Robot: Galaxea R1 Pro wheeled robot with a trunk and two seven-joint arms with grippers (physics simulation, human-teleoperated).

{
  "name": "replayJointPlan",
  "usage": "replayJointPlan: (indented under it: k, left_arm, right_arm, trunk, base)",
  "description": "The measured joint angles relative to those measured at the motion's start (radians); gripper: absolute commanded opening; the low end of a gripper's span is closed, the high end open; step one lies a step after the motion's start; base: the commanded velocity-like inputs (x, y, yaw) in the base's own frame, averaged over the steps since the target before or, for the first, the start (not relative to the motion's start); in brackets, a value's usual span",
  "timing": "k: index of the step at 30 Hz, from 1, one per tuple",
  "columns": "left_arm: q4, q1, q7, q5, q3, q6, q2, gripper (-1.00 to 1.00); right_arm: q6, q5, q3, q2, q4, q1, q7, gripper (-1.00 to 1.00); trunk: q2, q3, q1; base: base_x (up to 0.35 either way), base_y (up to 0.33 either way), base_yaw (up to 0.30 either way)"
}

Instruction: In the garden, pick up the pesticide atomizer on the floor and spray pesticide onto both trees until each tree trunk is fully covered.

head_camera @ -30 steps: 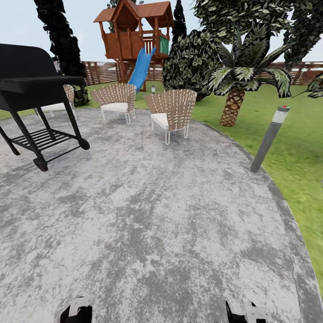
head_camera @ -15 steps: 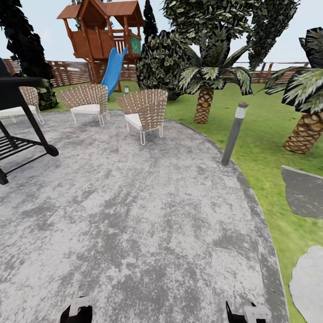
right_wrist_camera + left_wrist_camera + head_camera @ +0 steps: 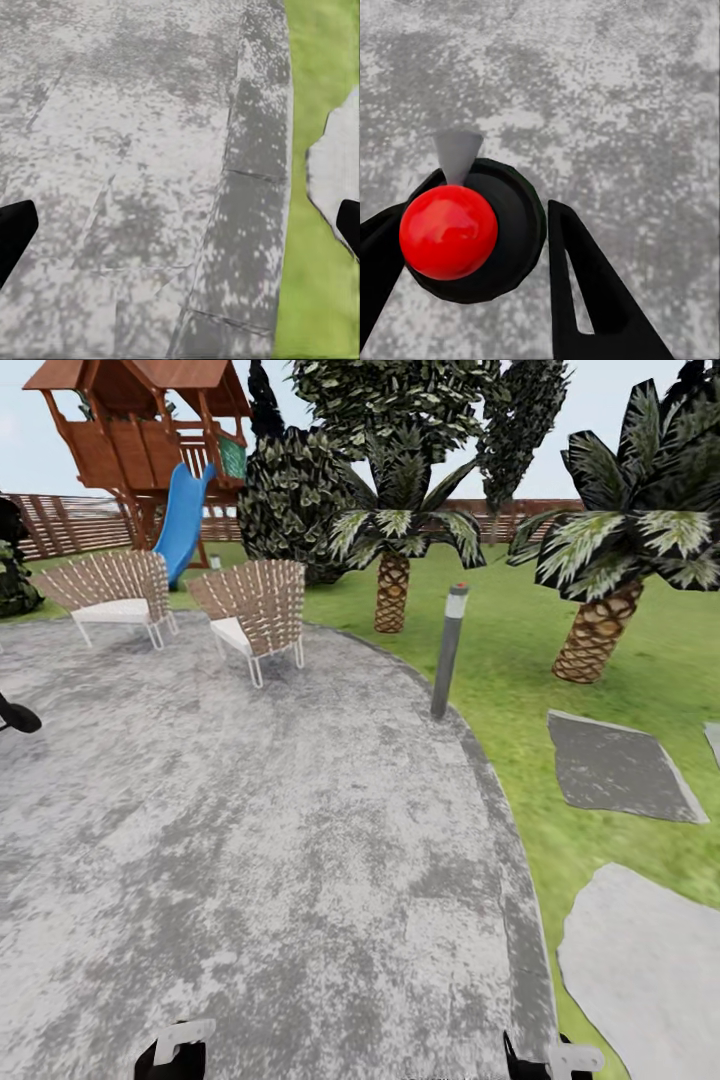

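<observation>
The right gripper [image 3: 180, 232], opened wide, was seen above the patio [image 3: 250, 840] edge beside the lawn [image 3: 319, 75]; the left gripper [image 3: 472, 262] was seen partly closed around a black object with a red ball.

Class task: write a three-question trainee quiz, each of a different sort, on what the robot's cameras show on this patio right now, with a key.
1. True or false: the grey post lamp with a red cap stands on the green lawn.
2. How many woven wicker chairs stand on the mottled grey stone patio?
3. The blue slide hangs from: A) a brown wooden playhouse B) a palm C) a chair.

Key: 1 false, it stands at the patio's edge; 2 two; 3 A.
</observation>
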Motion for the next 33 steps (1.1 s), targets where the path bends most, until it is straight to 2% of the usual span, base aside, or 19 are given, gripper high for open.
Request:
replayJointPlan:
  k: [23, 33]
  left_arm:
    - [0.0, 0.0, 0.0, 0.0, 0.001, 0.001, 0.0, -1.0]
    - [0.0, 0.0, 0.0, 0.001, 0.002, 0.002, 0.0, -1.0]
  right_arm:
    - [0.0, 0.0, 0.0, 0.0, 0.0, 0.0, 0.0, 1.0]
    - [0.0, 0.0, 0.0, 0.0, 0.0, 0.0, 0.0, 1.0]
  trunk:
    - [0.0, 0.001, 0.0]
    - [0.0, 0.006, -0.001]
  base:
    - [0.001, -0.267, -0.3]
    - [0.196, -0.205, -0.3]
